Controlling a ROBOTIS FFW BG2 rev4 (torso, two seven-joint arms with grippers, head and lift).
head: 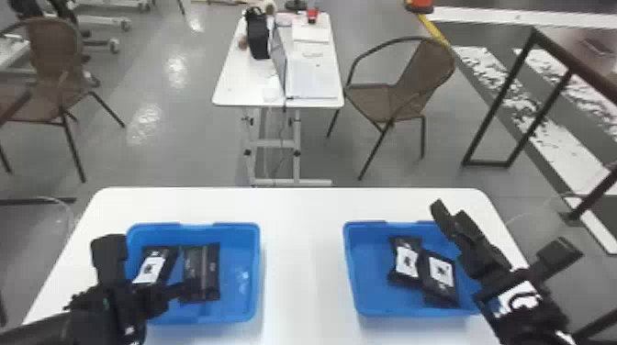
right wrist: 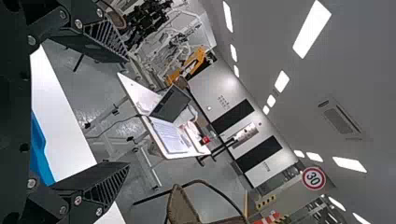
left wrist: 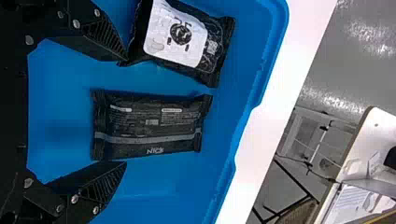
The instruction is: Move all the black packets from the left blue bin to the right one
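Jaws spread wide and holding nothing, the left gripper (head: 147, 264) sits at lower left of the head view, over the left blue bin (head: 239, 264). Two packets remain there: a white-labelled black packet (head: 150, 268) and a black packet lying printed back up (head: 201, 270). Two more black packets (head: 406, 260) (head: 440, 275) lie overlapping in the right blue bin (head: 367, 275), lower right, so the job looks about half done. The right gripper (head: 502, 227) is beside that bin.

The left wrist view shows crinkled, glossy film, flat crimped ends and a grey stripe across the back-up packet; the bin is smooth plastic with rounded corners. Ribbed, wedge-shaped fingers flank that packet without gripping it.

In the right wrist view, matching fingers stand far apart, empty, beyond them a smooth white tabletop (right wrist: 51, 102).
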